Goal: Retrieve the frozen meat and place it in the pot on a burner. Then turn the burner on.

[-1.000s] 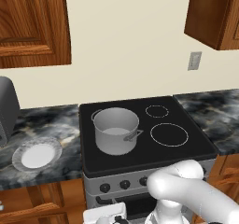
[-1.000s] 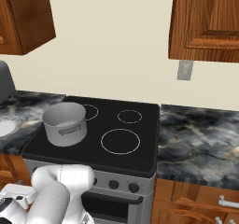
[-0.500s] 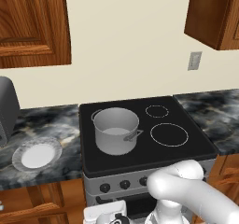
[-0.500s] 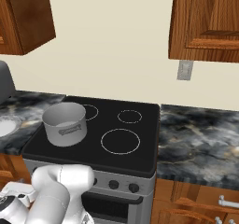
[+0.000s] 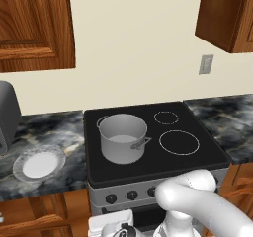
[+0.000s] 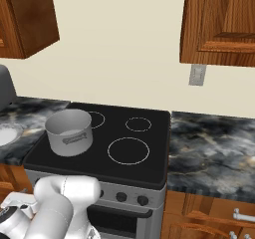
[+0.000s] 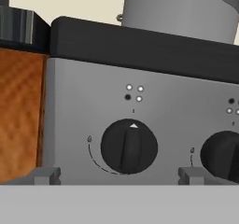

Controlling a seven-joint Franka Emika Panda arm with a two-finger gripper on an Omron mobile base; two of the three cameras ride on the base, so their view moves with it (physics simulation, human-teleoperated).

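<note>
Gripper (image 7: 119, 175) wide open, holding nothing, facing a stove knob (image 7: 129, 146), pot (image 5: 122, 138) on the front left burner, contents unclear, plate (image 5: 38, 163) on the counter (image 5: 44, 132)

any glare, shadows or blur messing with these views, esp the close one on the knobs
Hand view: sharp, evenly lit, no glare; the knob and its white pointer read clearly, though the pot is cropped at the top. Left base view: soft flat light, faint shading inside the pot, burner rings crisp. Right base view: equally clear, no blur; the glossy counter shows mottled pattern, not glare.
</note>
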